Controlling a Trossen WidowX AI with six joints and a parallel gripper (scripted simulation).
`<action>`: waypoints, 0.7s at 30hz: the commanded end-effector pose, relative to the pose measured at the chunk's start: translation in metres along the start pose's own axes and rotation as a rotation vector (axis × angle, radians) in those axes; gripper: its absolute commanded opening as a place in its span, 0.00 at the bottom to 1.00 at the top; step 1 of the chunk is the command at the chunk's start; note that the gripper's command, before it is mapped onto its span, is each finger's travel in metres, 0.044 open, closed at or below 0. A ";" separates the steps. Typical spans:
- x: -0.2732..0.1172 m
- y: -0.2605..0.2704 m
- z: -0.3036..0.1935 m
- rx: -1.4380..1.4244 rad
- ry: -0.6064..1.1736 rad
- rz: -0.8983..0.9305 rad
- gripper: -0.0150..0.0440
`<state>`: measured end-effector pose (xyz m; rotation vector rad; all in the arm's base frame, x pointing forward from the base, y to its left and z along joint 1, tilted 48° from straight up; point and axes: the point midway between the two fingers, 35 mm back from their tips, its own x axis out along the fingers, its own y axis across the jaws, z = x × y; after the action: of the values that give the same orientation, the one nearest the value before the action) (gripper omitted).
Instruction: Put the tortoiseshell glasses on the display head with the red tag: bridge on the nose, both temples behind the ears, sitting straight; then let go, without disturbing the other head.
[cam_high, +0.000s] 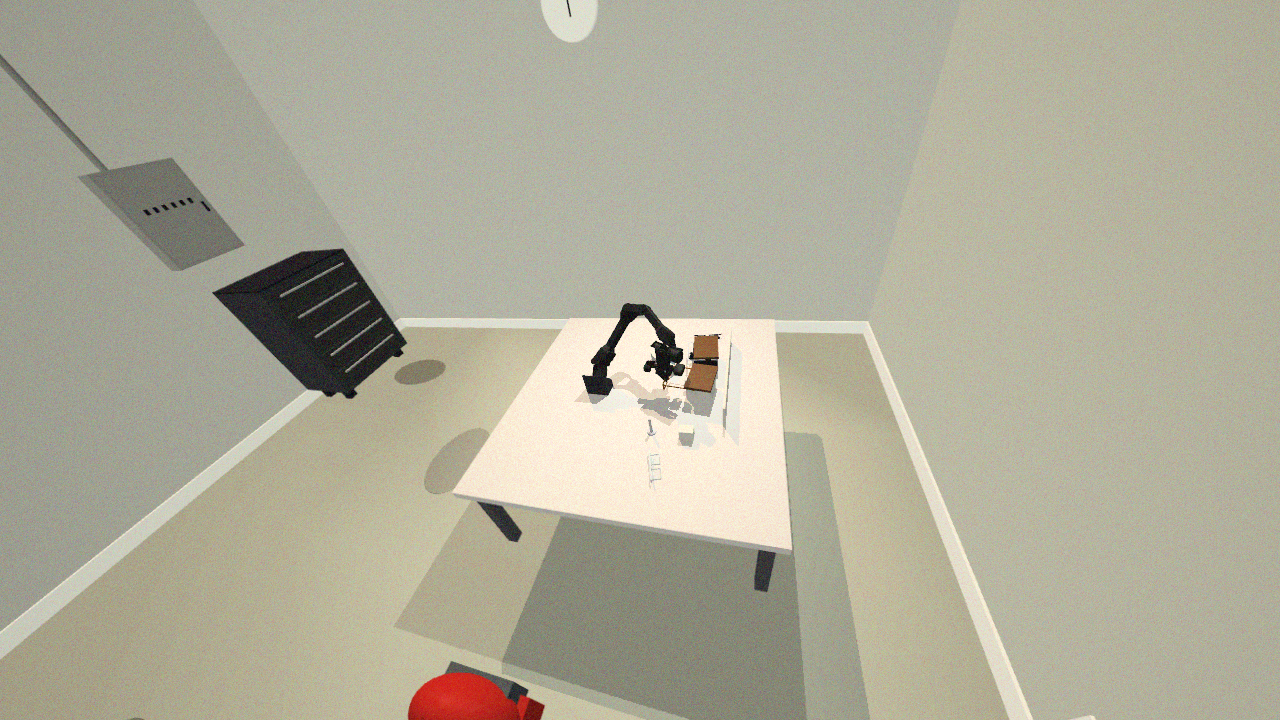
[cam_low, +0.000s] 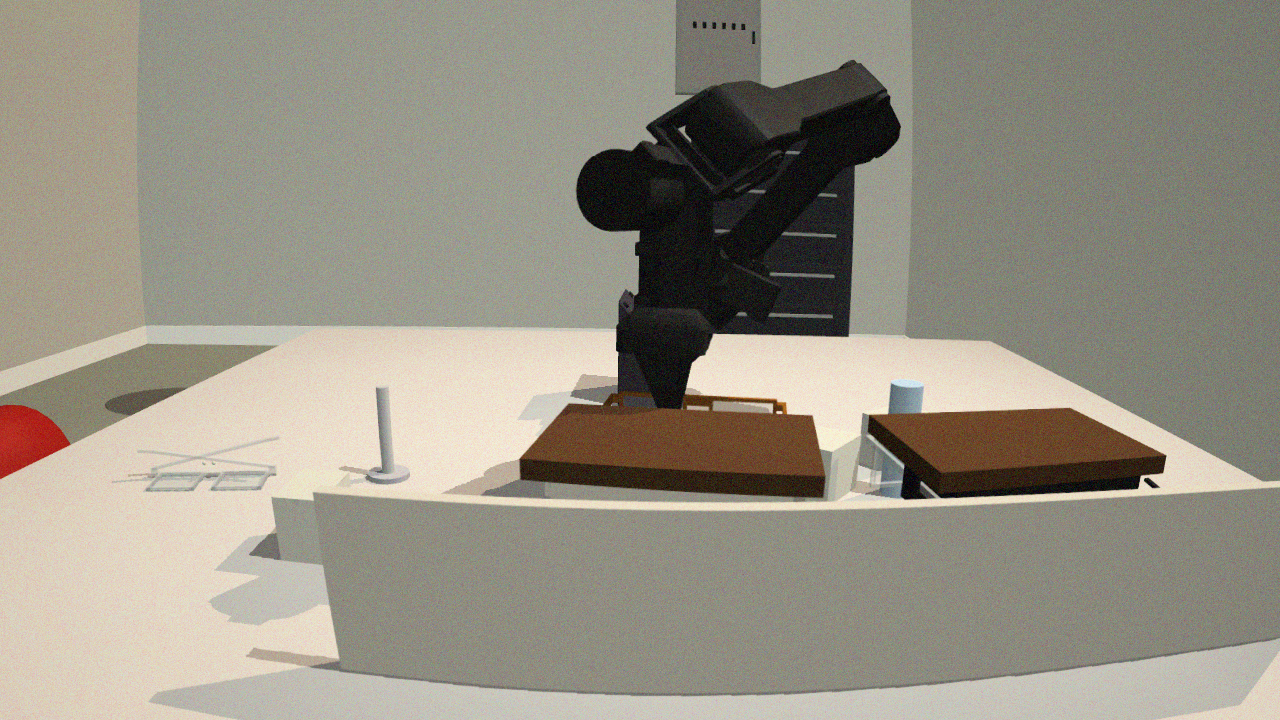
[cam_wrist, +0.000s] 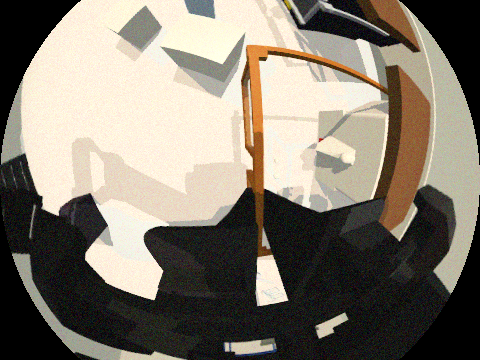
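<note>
Both fingers of my pincer (cam_high: 664, 379) (cam_low: 658, 402) (cam_wrist: 258, 193) pinch the tortoiseshell glasses (cam_high: 675, 386) (cam_low: 735, 400) (cam_wrist: 255, 95) by their front, temples toward the near head (cam_high: 702, 377) (cam_low: 671, 437) (cam_wrist: 352, 125); contact I cannot tell. Only my wrist view shows its nose (cam_wrist: 345, 159) and small red tag (cam_wrist: 320, 140).

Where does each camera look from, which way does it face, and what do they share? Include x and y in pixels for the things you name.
Top: high beyond one table (cam_high: 581, 465) (cam_low: 116, 582) (cam_wrist: 60, 110) end, angled down along it; whole arm (cam_high: 617, 340) (cam_low: 671, 259) shows.
Exterior: low, across the table, facing the arm; its links and end effector (cam_high: 665, 379) (cam_low: 667, 404) (cam_wrist: 254, 192) show, base hidden.
Wrist: on the arm, looking past the fingers towards the table; fingers and dark housing show.
Top and wrist share the glasses (cam_high: 677, 386) (cam_low: 733, 399) (cam_wrist: 255, 100); exterior shows them too.
</note>
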<state>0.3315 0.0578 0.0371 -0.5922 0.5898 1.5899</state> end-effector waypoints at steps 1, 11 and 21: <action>-0.002 -0.008 0.002 0.000 -0.002 -0.008 0.25; -0.002 -0.022 0.002 -0.001 -0.002 -0.009 0.25; -0.001 -0.037 0.002 -0.001 -0.003 -0.009 0.25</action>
<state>0.3626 0.0613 0.0363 -0.5932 0.5866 1.5893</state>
